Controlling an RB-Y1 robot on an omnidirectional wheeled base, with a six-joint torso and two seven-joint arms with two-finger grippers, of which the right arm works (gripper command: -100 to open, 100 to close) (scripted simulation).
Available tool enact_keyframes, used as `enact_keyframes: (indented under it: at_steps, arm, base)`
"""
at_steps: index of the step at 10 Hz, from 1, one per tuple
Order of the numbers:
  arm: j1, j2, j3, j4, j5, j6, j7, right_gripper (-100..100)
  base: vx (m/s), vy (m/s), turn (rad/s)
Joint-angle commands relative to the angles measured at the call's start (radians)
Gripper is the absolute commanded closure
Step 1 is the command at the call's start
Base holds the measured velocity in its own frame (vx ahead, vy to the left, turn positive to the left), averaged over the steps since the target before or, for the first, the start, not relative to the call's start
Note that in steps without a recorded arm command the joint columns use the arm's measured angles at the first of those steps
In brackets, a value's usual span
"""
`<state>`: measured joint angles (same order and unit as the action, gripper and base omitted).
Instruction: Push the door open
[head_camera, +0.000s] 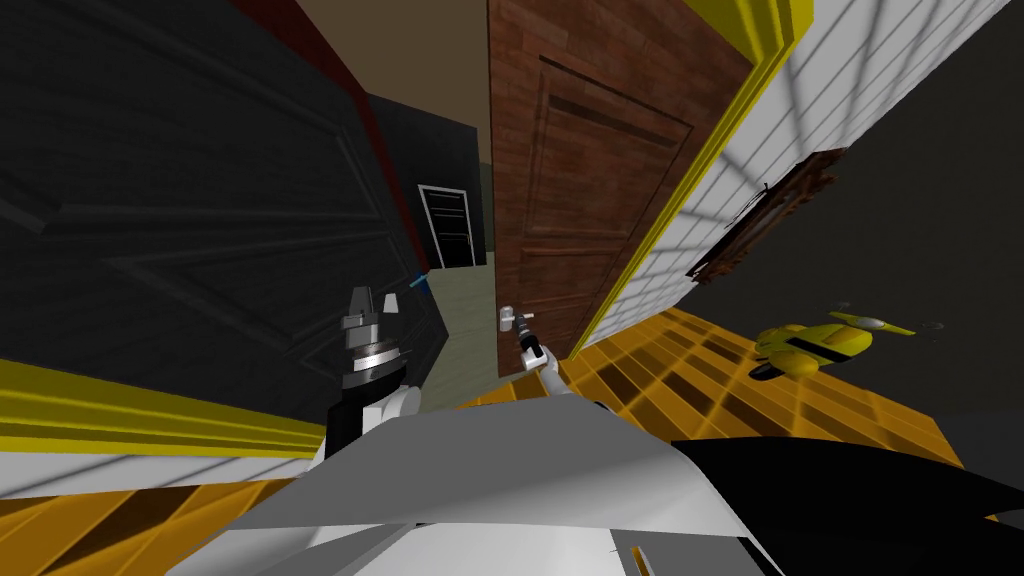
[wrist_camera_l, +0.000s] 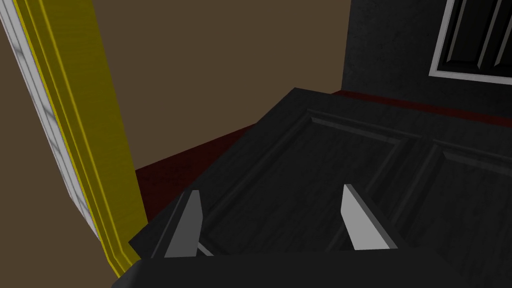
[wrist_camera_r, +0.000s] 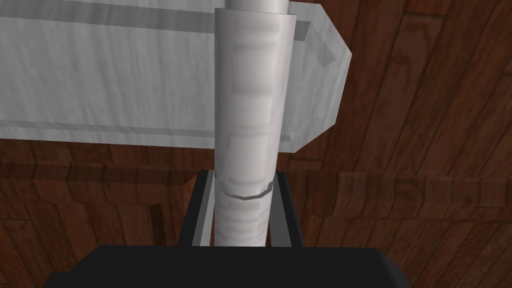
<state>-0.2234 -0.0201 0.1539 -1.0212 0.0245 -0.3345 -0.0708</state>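
Observation:
A brown panelled wooden door stands ahead and to the right in the head view, hinged in a yellow frame. Its white lever handle sits near the free edge. My right gripper is at that handle. In the right wrist view the fingers press both sides of the white lever, in front of its white backplate and the brown door. My left gripper is raised beside a black panelled door, fingers apart with nothing between them.
Between the two doors a gap shows a pale floor and a far dark wall with a white-framed door. A framed picture hangs on the white slatted wall at right. A yellow toy-like object lies on the orange floor.

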Motion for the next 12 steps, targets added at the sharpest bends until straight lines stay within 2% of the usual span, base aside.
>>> enact_keyframes:
  at_steps: [1,6,7,8,12]
  arm:
    - [-0.008,-0.014,-0.025,-0.006,-0.003,-0.001,0.007,100]
    - [-0.012,-0.038,-0.082,0.000,-0.011,0.000,0.023,100]
    - [-0.012,-0.038,-0.082,0.000,-0.011,0.000,0.023,100]
    - [-0.014,-0.045,-0.108,0.002,-0.014,0.000,0.030,100]
    - [-0.017,-0.052,-0.143,0.005,-0.020,0.001,0.039,100]
  base:
    - [0.150,0.104,-0.027]
    - [0.168,0.100,-0.069]
    - [0.102,0.095,-0.043]
    - [0.113,0.079,-0.089]
    - [0.117,0.104,-0.058]
